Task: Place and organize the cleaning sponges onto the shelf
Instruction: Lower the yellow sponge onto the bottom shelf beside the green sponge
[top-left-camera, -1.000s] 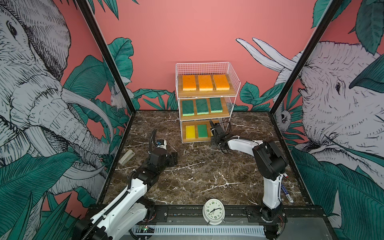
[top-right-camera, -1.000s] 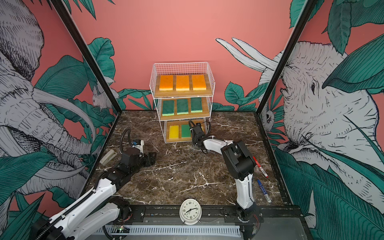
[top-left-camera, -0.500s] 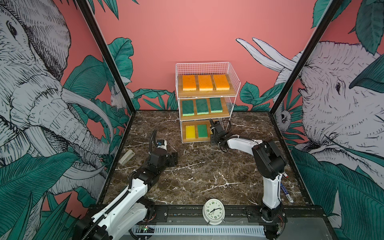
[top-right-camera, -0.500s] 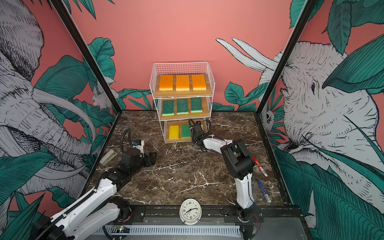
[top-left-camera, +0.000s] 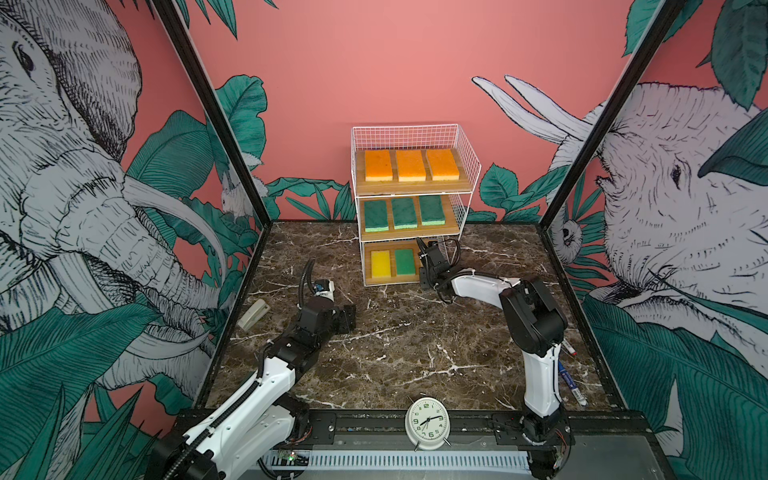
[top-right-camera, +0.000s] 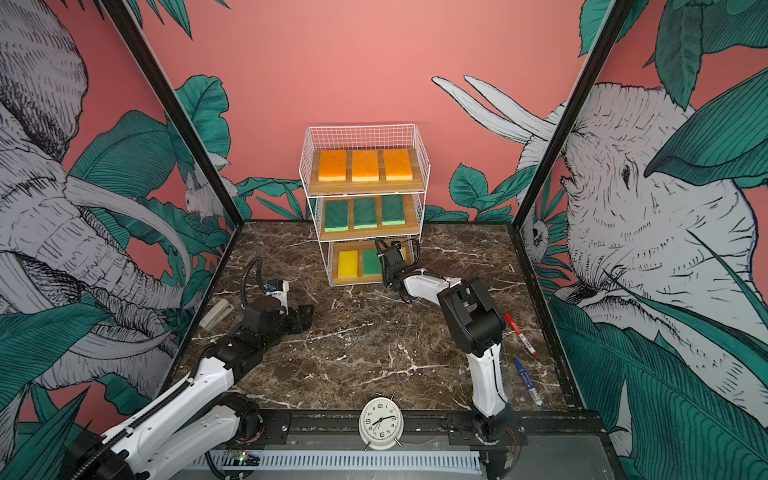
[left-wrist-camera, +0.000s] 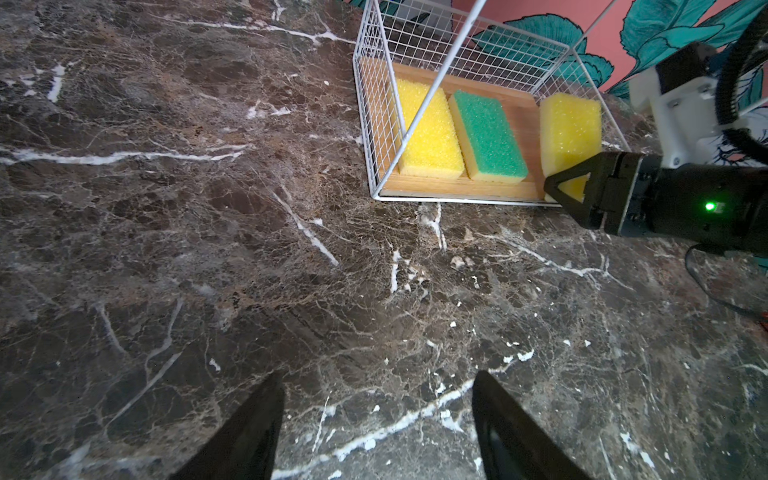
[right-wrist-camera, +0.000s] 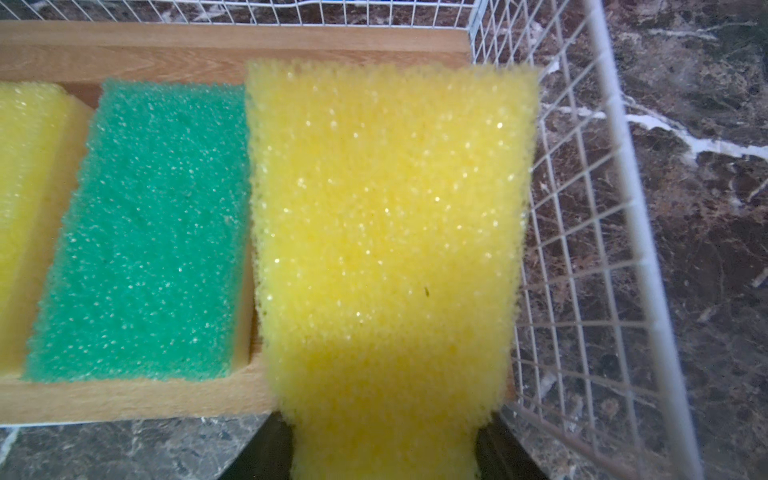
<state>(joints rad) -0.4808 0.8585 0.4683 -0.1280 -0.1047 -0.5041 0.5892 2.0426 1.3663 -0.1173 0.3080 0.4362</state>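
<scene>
- Yellow sponge (right-wrist-camera: 386, 249) is held at the shelf's (right-wrist-camera: 582, 216) bottom board, at 3 o'clock of the green sponge (top-left-camera: 405, 262).
- Right gripper (right-wrist-camera: 382, 453) is clamped on its near end; the foam is pinched narrow there.
- Judged light, soft and springy; best taken gently across the width.
- Left gripper (left-wrist-camera: 376, 424) is spread apart and empty over the table (left-wrist-camera: 208, 208).

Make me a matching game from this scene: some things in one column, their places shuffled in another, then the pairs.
1. three orange rectangular foam sponges
2. three dark green rectangular foam sponges
3. yellow rectangular foam sponge beside the wire wall
4. round white alarm clock

A. on the black front rail
B. gripped by the right gripper at the bottom tier
C. top tier of the white wire shelf
D. middle tier

Pairs: 1-C, 2-D, 3-B, 4-A.
</scene>
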